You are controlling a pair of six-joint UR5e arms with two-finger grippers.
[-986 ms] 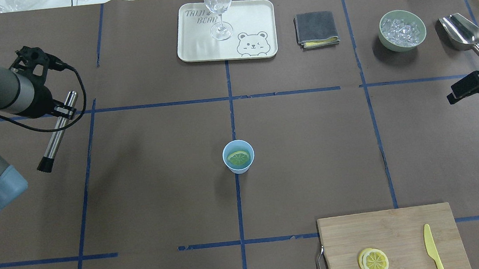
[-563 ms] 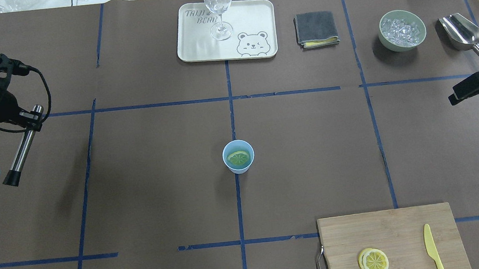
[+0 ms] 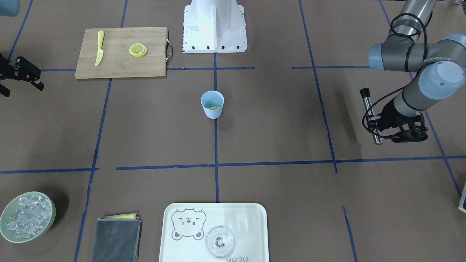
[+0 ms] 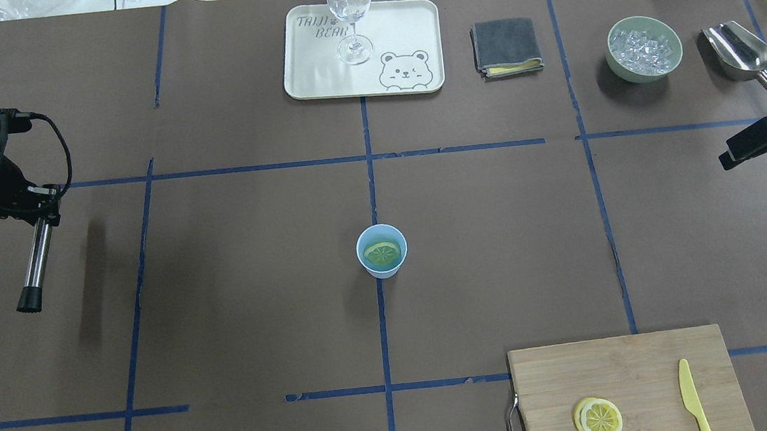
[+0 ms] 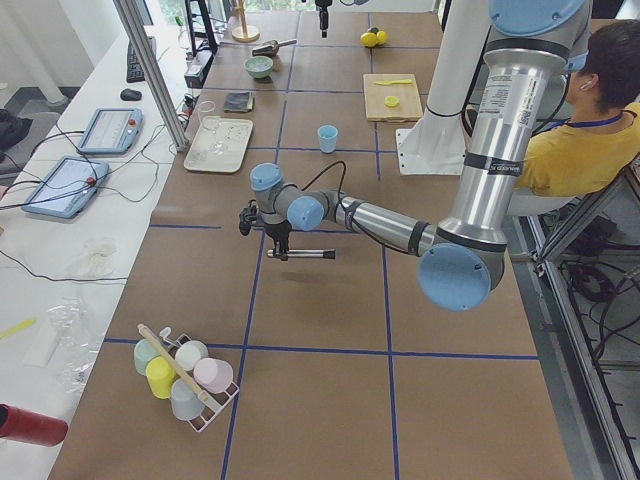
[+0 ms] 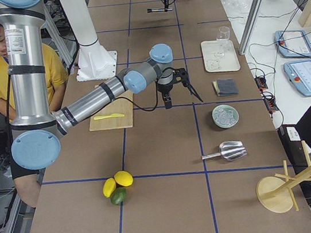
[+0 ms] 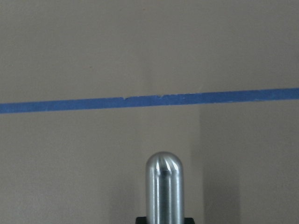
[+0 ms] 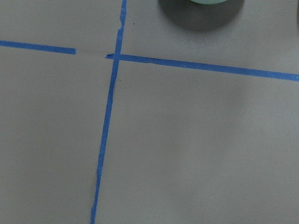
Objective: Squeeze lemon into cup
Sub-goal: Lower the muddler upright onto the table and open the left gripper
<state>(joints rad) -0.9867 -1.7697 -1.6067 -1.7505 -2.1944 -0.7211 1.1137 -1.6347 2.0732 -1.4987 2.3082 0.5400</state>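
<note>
The light-blue cup stands at the table's middle, also in the front view. A lemon slice lies flat inside it. Two more slices lie stacked on the cutting board. My left gripper is far left of the cup, shut on a steel rod with a black end, held level above the table. The rod's round tip shows at the bottom of the left wrist view. My right gripper hangs open and empty at the far right, one of its fingers showing in the overhead view.
A cream tray with a wine glass, a grey cloth, a green bowl of ice and a steel scoop line the far side. A yellow knife lies on the board.
My left arm has swung left and back toward the robot, carrying the rod, which now points nearly straight toward the robot. The right gripper has barely shifted. The cup and slices are unmoved.
</note>
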